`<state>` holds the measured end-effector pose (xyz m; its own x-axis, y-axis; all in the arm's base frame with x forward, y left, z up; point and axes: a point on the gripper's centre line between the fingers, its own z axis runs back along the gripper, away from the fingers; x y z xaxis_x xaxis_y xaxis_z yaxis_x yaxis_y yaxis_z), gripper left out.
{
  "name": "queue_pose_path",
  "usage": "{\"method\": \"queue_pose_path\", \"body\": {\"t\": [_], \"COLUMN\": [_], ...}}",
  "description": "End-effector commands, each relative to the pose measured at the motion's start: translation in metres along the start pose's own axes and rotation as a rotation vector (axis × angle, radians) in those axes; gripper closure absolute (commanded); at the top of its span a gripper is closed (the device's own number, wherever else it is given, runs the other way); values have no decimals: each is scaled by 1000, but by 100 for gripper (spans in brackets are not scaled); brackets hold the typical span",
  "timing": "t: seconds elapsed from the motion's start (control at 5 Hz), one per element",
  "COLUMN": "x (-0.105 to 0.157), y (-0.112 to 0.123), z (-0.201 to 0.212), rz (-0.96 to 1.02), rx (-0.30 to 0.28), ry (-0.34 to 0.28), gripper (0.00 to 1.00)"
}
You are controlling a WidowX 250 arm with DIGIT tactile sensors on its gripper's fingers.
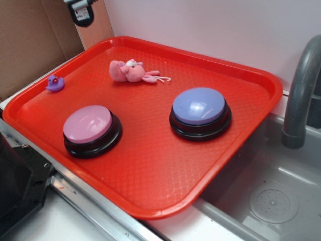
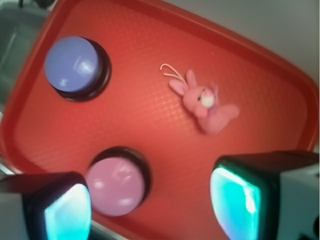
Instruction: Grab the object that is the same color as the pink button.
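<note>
A small pink plush animal toy (image 1: 131, 71) (image 2: 202, 102) lies on its side near the back of the red tray (image 1: 150, 165), thin string limbs trailing right. The pink button (image 1: 89, 126) (image 2: 117, 184), a glossy dome on a black base, stands at the tray's front left. In the wrist view my gripper (image 2: 152, 210) is open, high above the tray; the pink button shows just inside the left fingertip and nothing is between the pads. The gripper just shows at the top edge of the exterior view.
A same-shaped button with a blue-lavender top (image 1: 200, 111) (image 2: 74, 64) stands right of centre. A tiny purple rubber duck (image 1: 54, 83) sits at the tray's left rim. A grey sink basin (image 1: 271, 196) and faucet (image 1: 301, 95) lie to the right; cardboard stands behind left.
</note>
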<state>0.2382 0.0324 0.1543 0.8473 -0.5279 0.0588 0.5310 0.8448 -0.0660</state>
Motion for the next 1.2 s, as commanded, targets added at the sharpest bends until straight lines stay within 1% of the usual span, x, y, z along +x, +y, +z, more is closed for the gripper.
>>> {"method": "queue_pose_path", "body": {"t": [0.0, 0.2, 0.4, 0.6, 0.8, 1.0], "x": [23, 29, 35, 42, 37, 35], "y": [44, 54, 62, 63, 63, 59], "z": [-27, -52, -77, -96, -112, -121], "rz": [-124, -165, -183, -220, -212, -238], "rx": [157, 176, 149, 140, 106, 73], "ry": [58, 132, 156, 179, 197, 226], "gripper": [0, 0, 0, 0, 0, 100]}}
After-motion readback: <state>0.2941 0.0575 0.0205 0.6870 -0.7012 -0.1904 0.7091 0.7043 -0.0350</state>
